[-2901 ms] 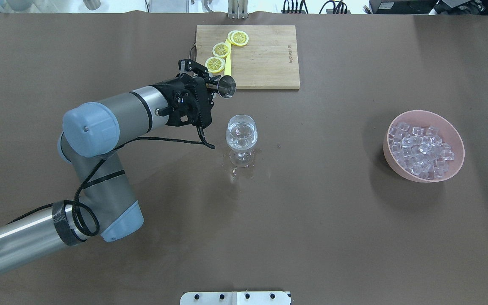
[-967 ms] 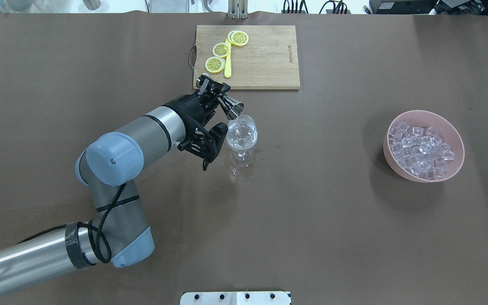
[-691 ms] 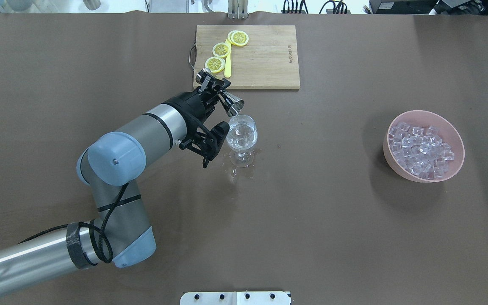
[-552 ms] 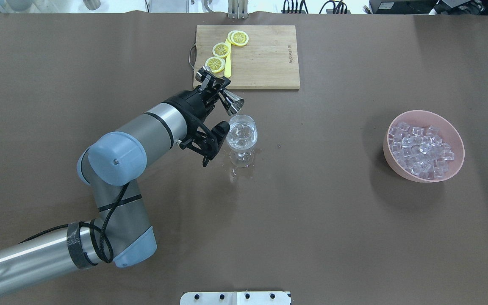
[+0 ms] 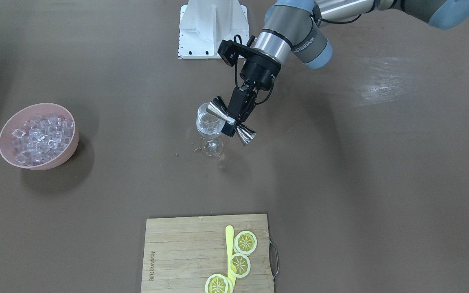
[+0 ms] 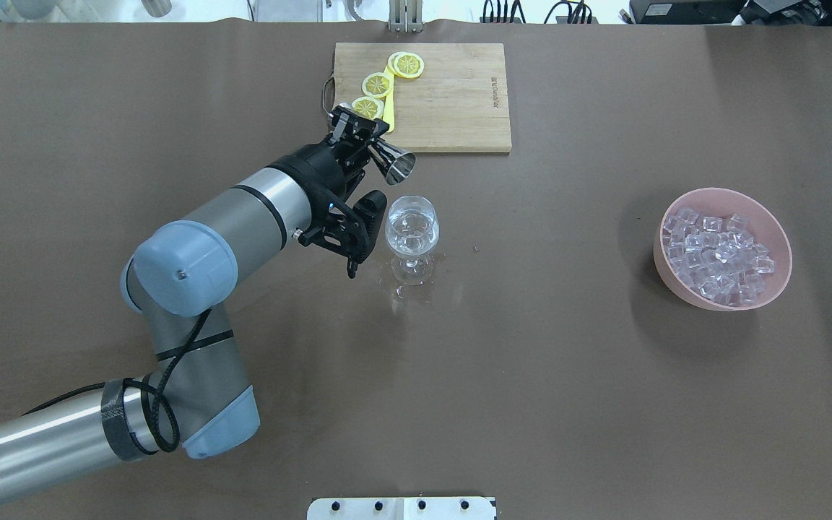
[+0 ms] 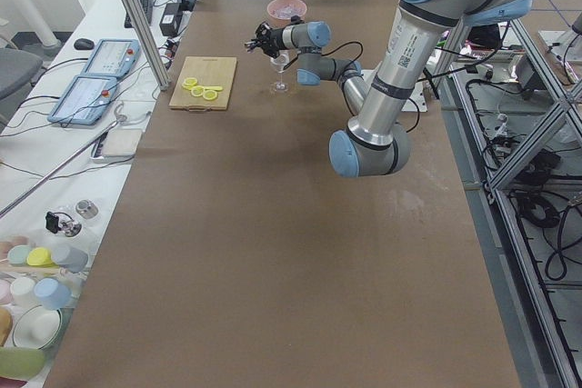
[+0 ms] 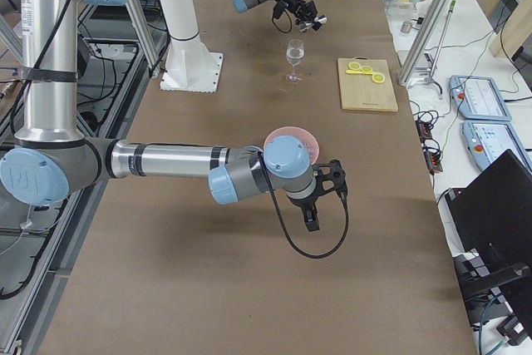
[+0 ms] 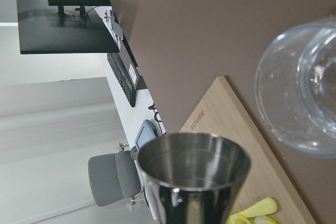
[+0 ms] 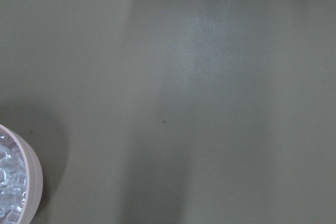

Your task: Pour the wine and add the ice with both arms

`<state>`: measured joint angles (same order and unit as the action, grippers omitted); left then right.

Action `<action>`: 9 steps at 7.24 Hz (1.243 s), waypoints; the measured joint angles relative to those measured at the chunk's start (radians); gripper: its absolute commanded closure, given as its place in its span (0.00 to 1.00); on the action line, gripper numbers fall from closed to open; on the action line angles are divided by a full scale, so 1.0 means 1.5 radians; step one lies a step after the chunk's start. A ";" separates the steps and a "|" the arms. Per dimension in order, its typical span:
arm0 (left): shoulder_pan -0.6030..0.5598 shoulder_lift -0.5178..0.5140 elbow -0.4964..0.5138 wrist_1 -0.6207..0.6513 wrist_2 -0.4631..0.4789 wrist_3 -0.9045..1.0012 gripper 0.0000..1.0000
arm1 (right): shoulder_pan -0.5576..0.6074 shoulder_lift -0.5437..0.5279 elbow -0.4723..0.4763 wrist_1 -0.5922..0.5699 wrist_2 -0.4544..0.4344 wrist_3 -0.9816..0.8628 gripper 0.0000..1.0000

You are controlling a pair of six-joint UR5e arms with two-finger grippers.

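My left gripper (image 6: pixel 367 143) is shut on a steel jigger (image 6: pixel 393 160) at its waist. The jigger is tilted on its side, mouth towards the wine glass (image 6: pixel 411 230), just beyond the glass rim and not touching it. In the front view the jigger (image 5: pixel 231 122) sits beside the glass (image 5: pixel 209 129). The glass holds a little clear wine (image 6: pixel 410 238). The jigger's mouth (image 9: pixel 193 162) looks empty in the left wrist view. The ice (image 6: pixel 718 253) fills a pink bowl (image 6: pixel 659 253) at the right. My right gripper (image 8: pixel 326 193) shows only in the right side view, near the bowl; it is open and empty.
A wooden cutting board (image 6: pixel 452 101) with lemon slices (image 6: pixel 377 84) and a yellow stick lies just beyond my left gripper. Clear droplets (image 6: pixel 403 292) lie on the table around the glass foot. The white base block (image 6: pixel 401 508) is at the near edge.
The left gripper brought the tilted jigger to the glass rim, then drew it back towards the cutting board. The glass and the bowl have not moved.
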<state>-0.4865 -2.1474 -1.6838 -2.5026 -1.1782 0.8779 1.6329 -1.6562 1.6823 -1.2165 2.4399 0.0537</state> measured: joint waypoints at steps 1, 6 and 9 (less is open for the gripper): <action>-0.013 0.021 -0.003 -0.010 0.002 -0.144 1.00 | 0.000 0.000 0.003 0.000 0.000 0.000 0.00; -0.166 0.123 0.136 -0.112 -0.054 -0.656 1.00 | -0.004 0.018 0.009 0.002 0.000 -0.008 0.00; -0.239 0.168 0.293 -0.265 -0.154 -0.935 1.00 | -0.031 0.036 0.011 0.001 -0.001 -0.013 0.00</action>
<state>-0.8457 -1.8960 -1.2438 -2.8996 -1.4099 -0.5247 1.5866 -1.6019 1.6987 -1.2149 2.4383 0.0347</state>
